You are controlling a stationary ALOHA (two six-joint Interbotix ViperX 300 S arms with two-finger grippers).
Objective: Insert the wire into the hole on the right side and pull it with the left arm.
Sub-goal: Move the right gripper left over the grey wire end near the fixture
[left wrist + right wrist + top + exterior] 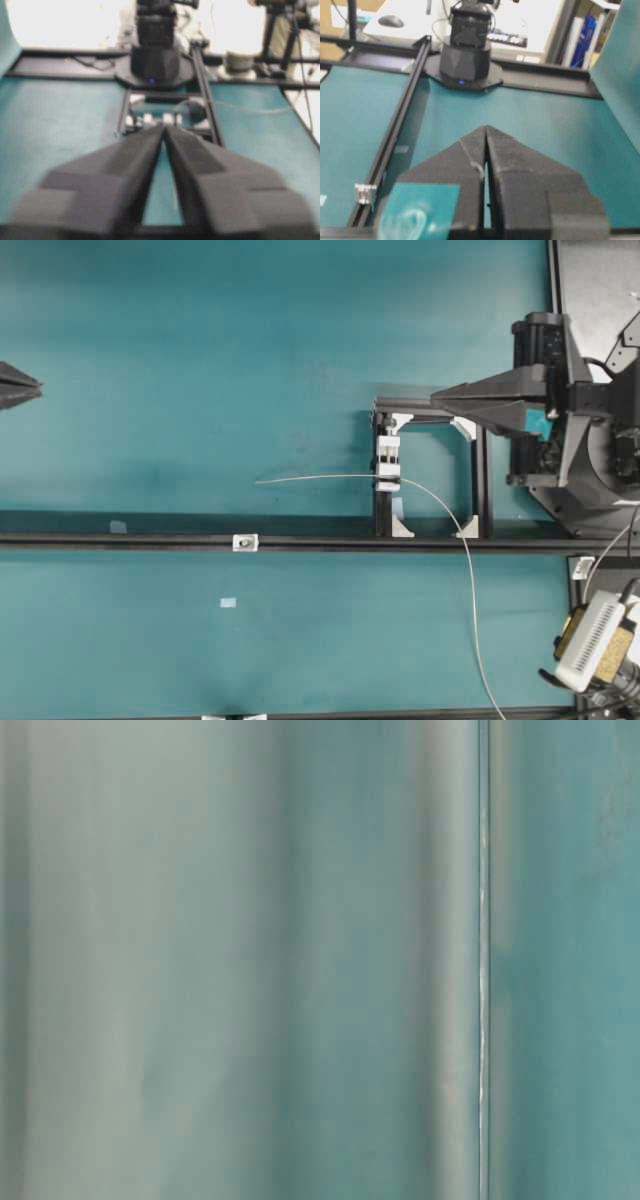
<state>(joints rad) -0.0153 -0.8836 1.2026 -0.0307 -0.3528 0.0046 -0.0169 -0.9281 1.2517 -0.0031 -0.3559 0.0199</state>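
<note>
Scene: a teal table [250,360] seen from overhead, crossed by a long black rail [300,540], with both arms drawn back to opposite edges.

Wire: the wire [320,478] lies across the table. Its straight tip points left and ends on open teal surface, well apart from either gripper. The wire passes through a white clip, then bends and curves down toward the bottom edge of the overhead view.

Clip: the white clip [387,462] stands on the left post of a small black frame [430,468], which sits just above the rail.

Hole: the hole is in the white clip on the frame's left post. The wire passes through it.

Left gripper: the left gripper [38,388] shows as a black point at the far left edge, well apart from the wire. In the left wrist view [164,129] its fingers meet at the tips, closed on nothing.

Right gripper: the right gripper [436,397] points left above the frame's top bar. In the right wrist view [486,129] its fingers are pressed together and hold nothing. A teal patch [420,210] marks the near-left finger.

Table-level view: only a blurred teal surface, nothing to tell.
</note>
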